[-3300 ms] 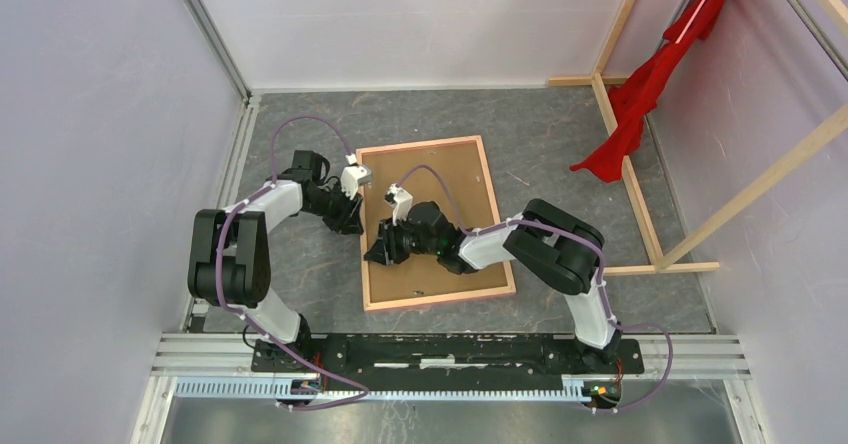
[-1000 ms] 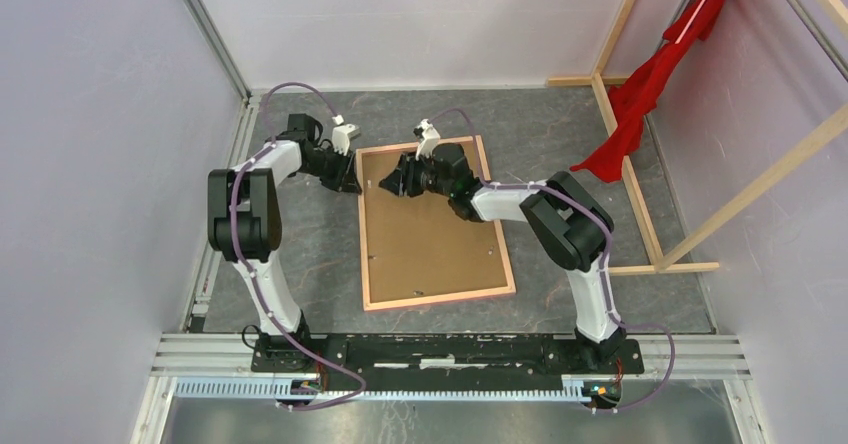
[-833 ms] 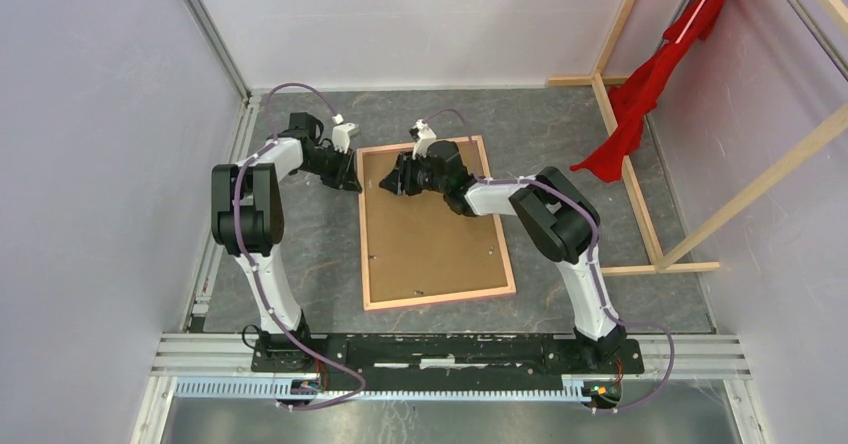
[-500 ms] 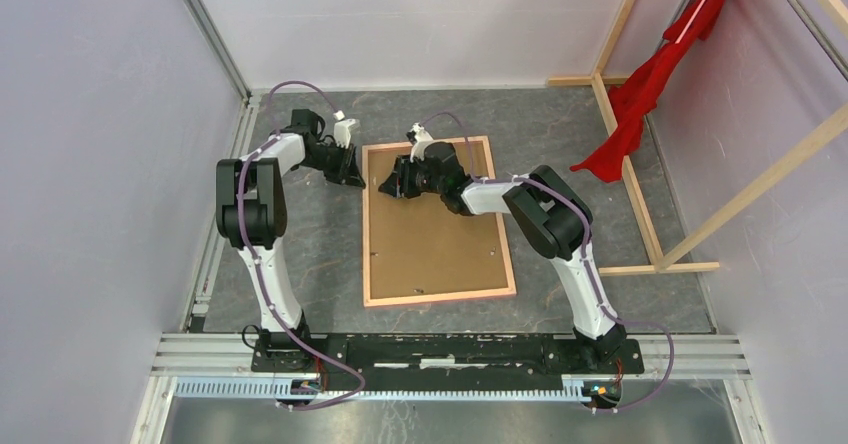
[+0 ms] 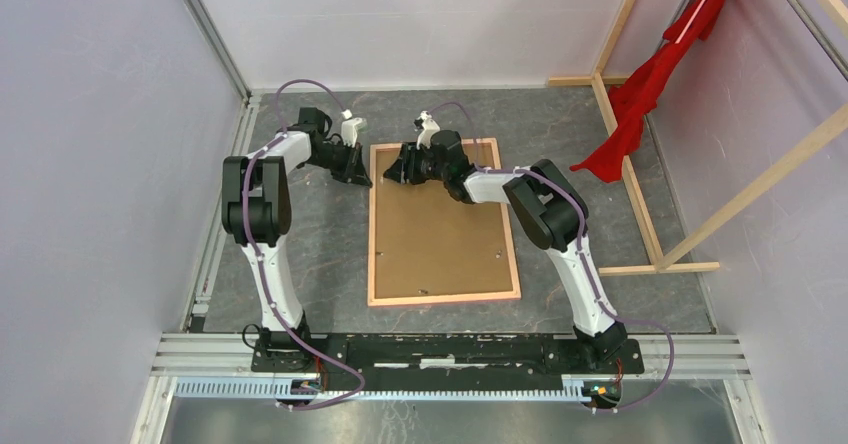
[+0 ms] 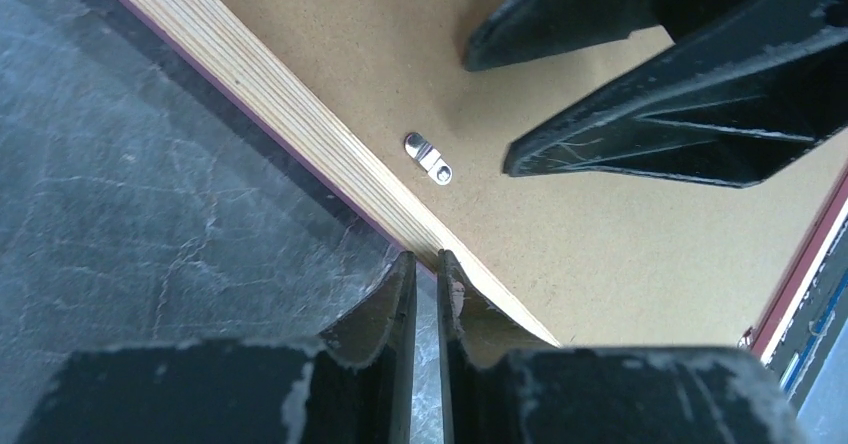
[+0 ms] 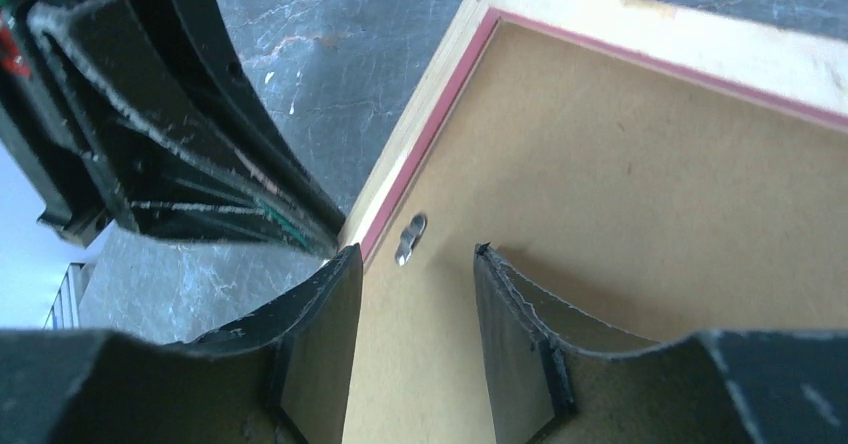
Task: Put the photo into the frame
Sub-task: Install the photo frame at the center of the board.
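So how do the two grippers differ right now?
The left gripper has its fingers nearly together; the right gripper has them spread apart. The left's tips sit at the outer pale wooden edge of the thin rectangular frame; the right's are inside it, over the brown hardboard back, either side of a small metal clip. Both are at the same far-left corner.
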Robot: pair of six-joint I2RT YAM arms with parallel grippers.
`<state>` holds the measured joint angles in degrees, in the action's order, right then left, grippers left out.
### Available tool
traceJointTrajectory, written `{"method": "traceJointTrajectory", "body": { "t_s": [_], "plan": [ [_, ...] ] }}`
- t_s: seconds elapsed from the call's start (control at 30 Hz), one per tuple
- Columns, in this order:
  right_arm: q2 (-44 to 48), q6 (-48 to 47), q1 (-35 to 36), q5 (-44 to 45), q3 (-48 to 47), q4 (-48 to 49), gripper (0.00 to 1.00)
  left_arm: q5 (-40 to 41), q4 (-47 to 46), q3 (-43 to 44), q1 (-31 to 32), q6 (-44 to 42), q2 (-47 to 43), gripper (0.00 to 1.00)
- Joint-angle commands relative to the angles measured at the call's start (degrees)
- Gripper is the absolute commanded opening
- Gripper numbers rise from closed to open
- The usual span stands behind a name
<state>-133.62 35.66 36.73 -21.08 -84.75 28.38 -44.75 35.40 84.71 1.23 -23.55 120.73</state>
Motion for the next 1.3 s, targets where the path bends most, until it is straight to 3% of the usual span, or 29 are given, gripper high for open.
{"method": "traceJointTrajectory", "body": {
  "t_s": [0.0,0.33,1.27],
  "plan": [
    [-2.18,-1.49,-0.22,-1.66,-4.4,-1.4,0.52,-0.03,1.6,-0.11,2.73,-2.16,2.31,0.18],
    [0.59,-3.49,-0.05,-2.12,0.52,-1.39,0.5,0.2,1.61,0.14,5.16,-2.38,3.1,0.17],
    [-1.24,-2.77,1.37,-5.56,-2.04,-1.86,0.45,2.54,1.61,-0.27,5.27,-3.3,2.98,0.16]
  ]
}}
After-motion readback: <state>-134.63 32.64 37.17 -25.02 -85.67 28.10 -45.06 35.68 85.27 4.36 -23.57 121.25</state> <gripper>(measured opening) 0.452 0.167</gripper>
